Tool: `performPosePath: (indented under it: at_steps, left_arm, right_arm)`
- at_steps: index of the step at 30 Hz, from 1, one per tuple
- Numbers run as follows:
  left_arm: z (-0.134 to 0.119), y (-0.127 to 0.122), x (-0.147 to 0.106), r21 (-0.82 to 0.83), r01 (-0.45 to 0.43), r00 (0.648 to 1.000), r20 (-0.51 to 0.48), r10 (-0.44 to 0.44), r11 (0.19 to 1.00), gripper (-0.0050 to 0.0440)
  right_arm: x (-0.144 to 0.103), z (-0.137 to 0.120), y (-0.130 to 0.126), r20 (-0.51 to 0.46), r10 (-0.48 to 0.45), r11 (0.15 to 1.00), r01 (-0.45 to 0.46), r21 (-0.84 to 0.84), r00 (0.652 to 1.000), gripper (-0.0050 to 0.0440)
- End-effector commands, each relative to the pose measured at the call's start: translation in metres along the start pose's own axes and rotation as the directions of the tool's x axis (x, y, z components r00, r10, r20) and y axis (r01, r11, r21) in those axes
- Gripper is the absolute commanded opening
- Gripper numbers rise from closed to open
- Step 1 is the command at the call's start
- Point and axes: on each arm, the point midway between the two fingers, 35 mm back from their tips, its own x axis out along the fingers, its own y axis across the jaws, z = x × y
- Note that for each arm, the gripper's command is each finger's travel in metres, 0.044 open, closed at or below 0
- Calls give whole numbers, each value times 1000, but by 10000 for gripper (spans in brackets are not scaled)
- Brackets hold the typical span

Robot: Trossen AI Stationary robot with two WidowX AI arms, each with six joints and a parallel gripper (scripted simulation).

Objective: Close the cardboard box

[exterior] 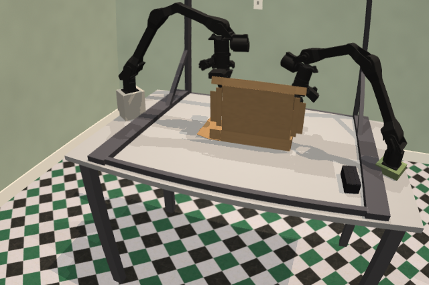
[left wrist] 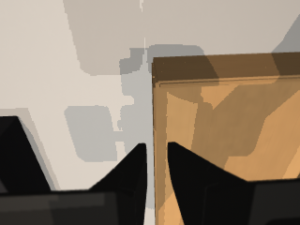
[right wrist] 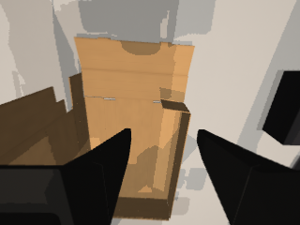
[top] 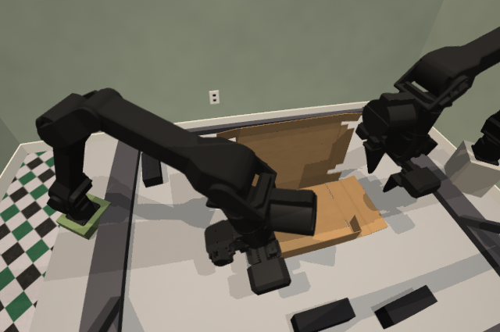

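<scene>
The cardboard box (top: pixel 337 207) (left wrist: pixel 220 127) lies base down, its lid (top: pixel 298 151) (exterior: pixel 256 112) standing up at the back. The closed short end (left wrist: pixel 244 67) (right wrist: pixel 141 208) is upright. The other end's flap (top: pixel 359 190) (right wrist: pixel 136 84) lies flat outward. Its near corner flap (top: pixel 354 224) (right wrist: pixel 174 105) is folded in; the far corner flap (exterior: pixel 215 133) (right wrist: pixel 75 94) sticks straight out. My left gripper (left wrist: pixel 157 150) is slightly open, its fingers on either side of the front long wall; contact cannot be told. My right gripper (top: pixel 377 181) (right wrist: pixel 164 134) is open and empty, above the open-end side.
Two black blocks (top: pixel 323 314) (top: pixel 405 305) lie in front of the box. Another black block (top: pixel 151 170) (exterior: pixel 350 179) lies near the left arm's side of the table. Dark frame beams (top: pixel 116 199) (exterior: pixel 138 125) edge the work area.
</scene>
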Motion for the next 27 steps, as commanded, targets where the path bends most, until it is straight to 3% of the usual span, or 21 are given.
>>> performPosePath:
  at_steps: [1,4,7,16,27]
  left_arm:
    - [-8,2,-14,2,-14,999,-37,14,1000,58]
    - [-8,2,-14,2,-14,999,-37,14,1000,58]
    - [-8,2,-14,2,-14,999,-37,14,1000,58]
    - [-8,2,-14,2,-14,999,-37,14,1000,58]
    - [-8,2,-14,2,-14,999,-37,14,1000,58]
  right_arm:
    - [54,0,-1,16,-2,1000,2,4,1000,247]
    - [90,4,-1,18,-2,1000,2,4,1000,247]
    - [107,7,-1,17,-2,1000,2,4,1000,247]
    - [108,7,-1,17,-2,1000,2,4,1000,247]
    - [126,8,-1,17,-2,1000,2,4,1000,247]
